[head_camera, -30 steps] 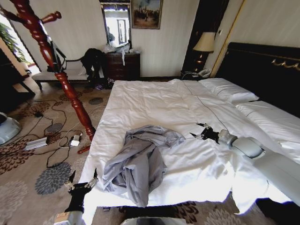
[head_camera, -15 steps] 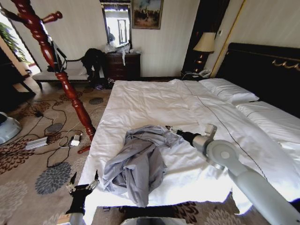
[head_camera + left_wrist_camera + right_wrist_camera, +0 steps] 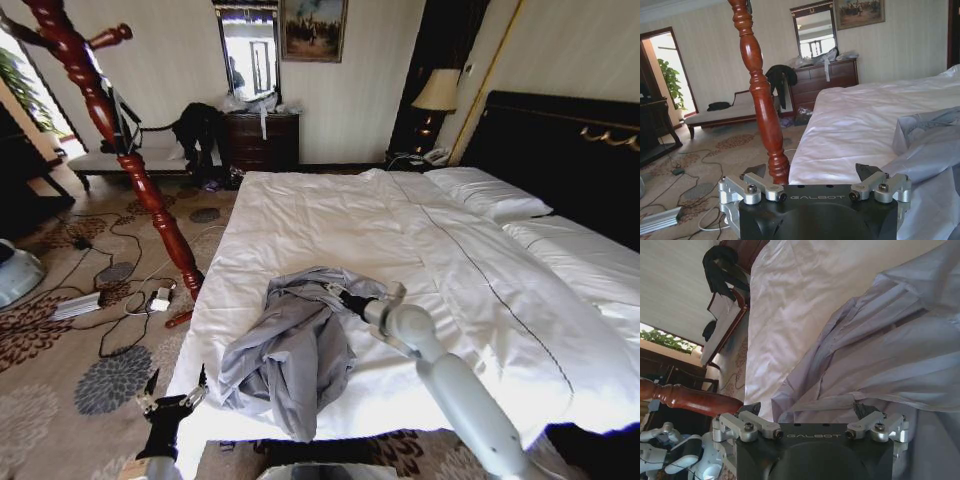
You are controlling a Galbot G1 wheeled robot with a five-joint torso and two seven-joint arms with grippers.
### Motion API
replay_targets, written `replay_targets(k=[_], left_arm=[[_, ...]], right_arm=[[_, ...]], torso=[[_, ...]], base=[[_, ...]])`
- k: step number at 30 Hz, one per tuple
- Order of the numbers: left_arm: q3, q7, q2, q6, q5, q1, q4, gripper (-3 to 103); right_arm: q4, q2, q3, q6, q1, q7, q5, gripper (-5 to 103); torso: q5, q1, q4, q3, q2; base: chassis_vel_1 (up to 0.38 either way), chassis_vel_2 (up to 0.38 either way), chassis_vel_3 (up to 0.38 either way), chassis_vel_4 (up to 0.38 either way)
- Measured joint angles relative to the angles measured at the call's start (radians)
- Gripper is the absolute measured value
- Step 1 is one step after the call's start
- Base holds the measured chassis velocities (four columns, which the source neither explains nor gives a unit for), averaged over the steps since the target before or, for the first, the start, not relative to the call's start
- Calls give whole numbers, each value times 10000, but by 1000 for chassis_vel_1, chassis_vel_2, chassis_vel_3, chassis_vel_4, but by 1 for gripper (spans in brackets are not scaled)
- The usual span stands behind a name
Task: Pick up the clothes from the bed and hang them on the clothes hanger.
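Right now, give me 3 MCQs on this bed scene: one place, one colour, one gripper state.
1. Where does the grey jacket lie?
A. near the foot of the bed
B. on the pillows
C. on the carpet

2. What colour is the turned wooden post beside the bed?
A. white
B. reddish brown
C. black

3. How is the right gripper?
A. shut on the jacket, lifted
C. parked by the headboard
B. open, at the jacket's upper edge

Answers:
1 A, the jacket is crumpled on the white sheet by the near edge.
2 B, the post looks like polished red-brown wood.
3 B, the right wrist view shows its jaws spread over grey fabric. The left gripper hangs open low beside the bed.
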Motion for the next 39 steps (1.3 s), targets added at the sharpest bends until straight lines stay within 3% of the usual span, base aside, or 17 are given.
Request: replay_targets(k=[3,25,39], left_arm=[[-66,0,-24,0,6,-10,108,100],[-112,-48,-84,-36,76,-45,176,100],[-139,-50,-48,-47,10,-129,340,100]], right_arm=[[-1199,759,20,-92,490,-301,-428,100],[-1885,1350,-161,-131,24,-891,-1477,100],[-2489,1618,-49,-282,877,-1021,-1943,100]], torso=[[-1,0,-3,0,0],[2,0,-5,0,0],[1,0,-3,0,0]], base=[[0,0,0,0],[0,0,0,0],[0,0,0,0]])
